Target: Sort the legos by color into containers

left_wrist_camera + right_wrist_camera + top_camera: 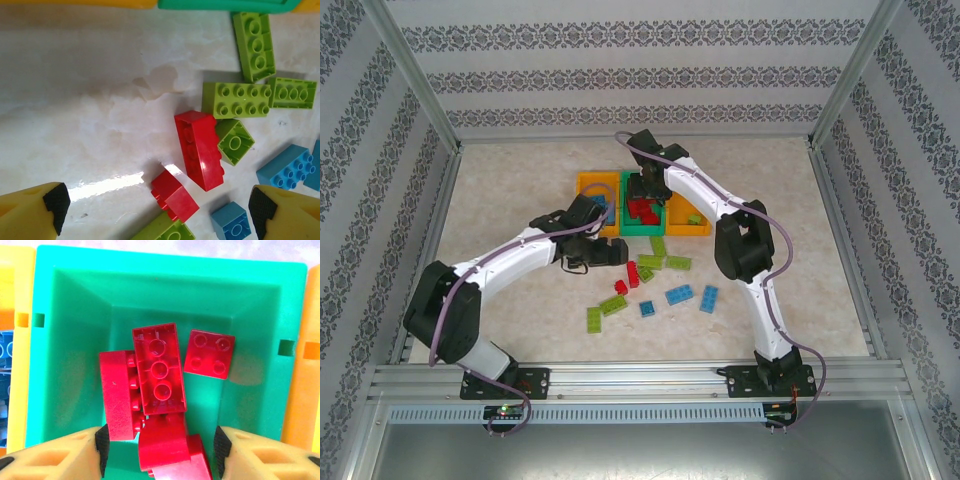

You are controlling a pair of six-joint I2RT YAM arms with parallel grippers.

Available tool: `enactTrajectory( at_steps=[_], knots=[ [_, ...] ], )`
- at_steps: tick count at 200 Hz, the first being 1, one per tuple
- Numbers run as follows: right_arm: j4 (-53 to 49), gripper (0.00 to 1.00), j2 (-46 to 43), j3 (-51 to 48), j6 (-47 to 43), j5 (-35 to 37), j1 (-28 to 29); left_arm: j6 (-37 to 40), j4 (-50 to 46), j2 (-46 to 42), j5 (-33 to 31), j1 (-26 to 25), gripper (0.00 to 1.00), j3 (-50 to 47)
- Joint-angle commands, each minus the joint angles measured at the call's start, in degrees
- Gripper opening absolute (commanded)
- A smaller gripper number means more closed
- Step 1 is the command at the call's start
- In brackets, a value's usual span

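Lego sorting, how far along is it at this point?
Partly done. Several red bricks lie in the green bin, below the open right gripper. In hand: the open left gripper hovers over what is left: loose red bricks, lime bricks and blue bricks on the table.

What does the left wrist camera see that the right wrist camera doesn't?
Left wrist camera: lime bricks, blue bricks and loose red bricks lying on the table. Right wrist camera: the inside of the green bin, with sorted red bricks lying in it. Both: the green bin's rim and an orange bin beside it.
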Motion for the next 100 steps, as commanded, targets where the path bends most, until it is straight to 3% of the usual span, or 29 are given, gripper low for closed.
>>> enactTrajectory(
  at_steps=[1, 100],
  knots=[
    [1.19, 0.63, -3.91, -2.2, 1.7, -0.46, 0.27, 0.31, -3.09, 2.24, -0.88, -1.98, 0.92, 3.79],
    [18.07, 0.87, -29.57, -32.99, 4.77, 0.98, -1.03, -3.74, -6.37, 13.65, -0.23, -5.09, 0.83, 11.22]
  ],
)
